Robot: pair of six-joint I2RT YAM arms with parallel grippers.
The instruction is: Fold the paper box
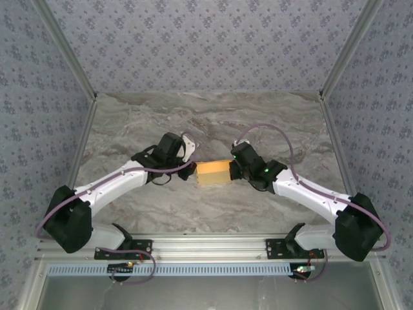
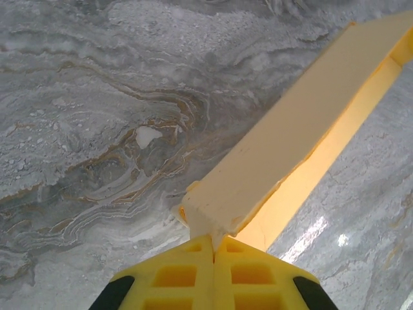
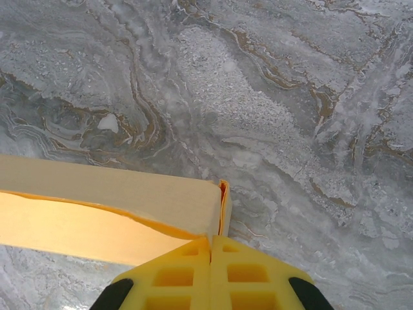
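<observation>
The paper box [image 1: 213, 173] sits near the middle of the grey marbled table [image 1: 213, 123], directly between the two grippers, with its long side running left to right in the top view. It appears there as a small yellow-orange rectangular block. The left gripper [image 1: 191, 169] meets the box's left end and the right gripper [image 1: 233, 169] meets its right end; both arms reach inward from their bases at the near edge. In the left wrist view, the left gripper [image 2: 213, 240] has its yellow fingers [image 2: 174, 278] pressed together, with a corner of the box [image 2: 303, 123] pinched at their tips. From that corner the box extends away toward the upper right, a pale cream panel uppermost and a brighter orange panel beside it, the two separated by a narrow gap along the edge. In the right wrist view, the right gripper [image 3: 211, 242] is likewise clenched, its fingers [image 3: 251, 278] closed against each other on the near corner of the box [image 3: 129, 194]. There the cream panel runs off to the left and an orange flap lies below it. Whether the underside of the box touches the table cannot be determined.
</observation>
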